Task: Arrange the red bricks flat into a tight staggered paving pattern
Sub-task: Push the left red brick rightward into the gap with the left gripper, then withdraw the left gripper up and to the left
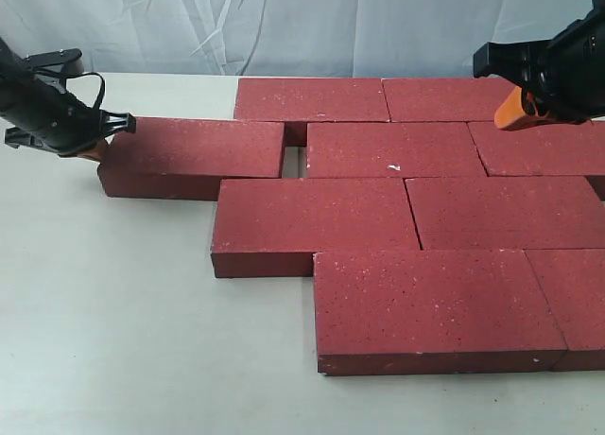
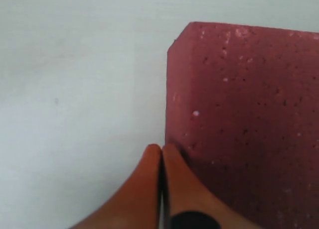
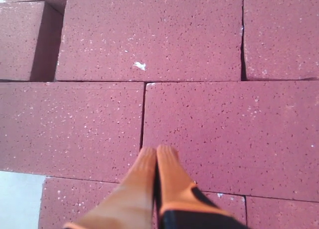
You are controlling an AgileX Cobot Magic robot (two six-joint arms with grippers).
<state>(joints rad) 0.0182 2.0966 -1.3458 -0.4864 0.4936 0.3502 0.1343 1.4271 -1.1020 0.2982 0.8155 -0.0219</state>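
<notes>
Left tool (image 2: 160, 149) has its two orange fingers shut together with nothing between them, and its tip seems to touch the short end of one brick at the left of the outside view. Right tool (image 3: 156, 150) also has its fingers together, holds nothing, and hangs over the bricks at the upper right. The white tabletop (image 1: 113, 312) carries everything. On it the red bricks (image 1: 406, 208) lie flat in four stepped rows across the middle and right, most of them packed side to side. The end brick (image 1: 194, 147) sits at the left of the second row from the top. A dark gap (image 1: 293, 161) shows between it and the next brick, the one with a small white chip (image 1: 394, 167). I think the job now is to push the end brick right until the gap shuts. A good push would be low, slow and straight, in the middle of the short end. If the tip sits off to one side, the brick may swing.
</notes>
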